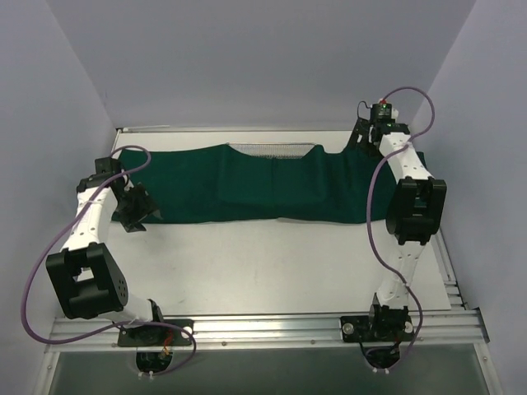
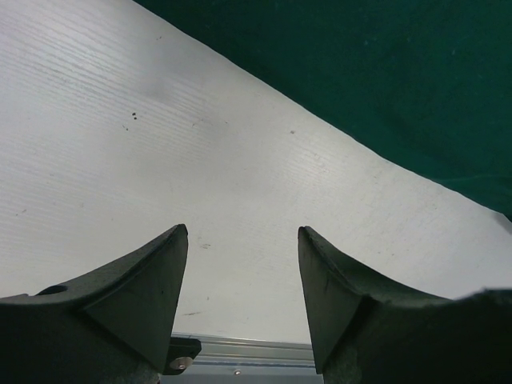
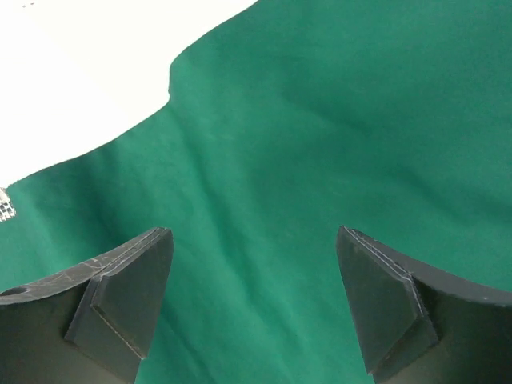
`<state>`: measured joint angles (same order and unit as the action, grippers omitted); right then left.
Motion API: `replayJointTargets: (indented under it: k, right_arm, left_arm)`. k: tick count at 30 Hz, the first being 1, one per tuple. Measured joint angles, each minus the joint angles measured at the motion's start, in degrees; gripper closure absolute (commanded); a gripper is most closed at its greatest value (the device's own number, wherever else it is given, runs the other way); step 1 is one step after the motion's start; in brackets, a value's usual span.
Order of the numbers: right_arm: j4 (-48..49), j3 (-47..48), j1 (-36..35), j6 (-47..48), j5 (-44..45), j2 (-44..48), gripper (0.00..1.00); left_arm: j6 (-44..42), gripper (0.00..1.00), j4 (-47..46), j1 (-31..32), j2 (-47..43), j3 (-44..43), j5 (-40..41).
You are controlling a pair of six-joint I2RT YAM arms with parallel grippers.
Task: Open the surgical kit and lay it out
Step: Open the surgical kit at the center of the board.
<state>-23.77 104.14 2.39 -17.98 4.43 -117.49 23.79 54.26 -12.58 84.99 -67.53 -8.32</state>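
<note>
Overhead, the left arm (image 1: 86, 247) reaches from its base at about 7 o'clock of the white tabletop (image 1: 272, 263) out to about 9 o'clock. The left end effector (image 2: 242, 232) is there, just beside the left end of the dark green drape (image 1: 272, 185). In its wrist view the two dark fingers (image 2: 152, 272) stand well apart with nothing between them, so it is open and holds nothing. Bare tabletop lies under it, and the drape's edge runs across that view from 12 o'clock down to 3 o'clock, clear of the fingertips. A strip of aluminium rail (image 2: 240, 352) shows at 6 o'clock between the fingers.

Moving right, the drape lies spread as a long band across the far half of the tabletop, from about 9 o'clock to about 3 o'clock. Its middle is folded and looks thicker and raised. At the drape's 12 o'clock edge, a narrow strip of the silver wire-mesh tray (image 1: 272, 149) peeks out from under the cloth; the rest of the tray is covered.

Further right, the right arm (image 1: 403, 247) rises from about 5 o'clock and reaches to about 2 o'clock, over the drape's right end. The right end effector (image 3: 252, 232) is open wide with an empty gap, above wrinkled green cloth, and whether it touches the cloth cannot be told.
</note>
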Motion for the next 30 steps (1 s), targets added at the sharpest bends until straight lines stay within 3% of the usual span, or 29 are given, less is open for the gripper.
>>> replayJointTargets:
  k: [7,13,26,30]
  right_arm:
    - [5.22,5.73,-2.91,-2.62,-8.98,-10.54,0.27]
    - [7.37,9.62,-6.78,-4.52,-11.43,-12.52,0.35]
    - [8.55,13.55,-7.26,0.13,1.88,-17.38,0.41]
    - [7.58,16.87,-6.78,1.09,4.28,-20.48,0.58]
  left_arm:
    - [-0.02,0.34,0.04,0.17,0.11,0.0,-0.83]
    - [0.0,0.35,0.04,0.22,1.14,0.0,-1.4]
    - [-0.11,0.35,0.13,0.28,3.19,-0.76,-1.51]
    - [-0.11,0.35,-0.11,0.28,4.02,-0.74,-1.99]
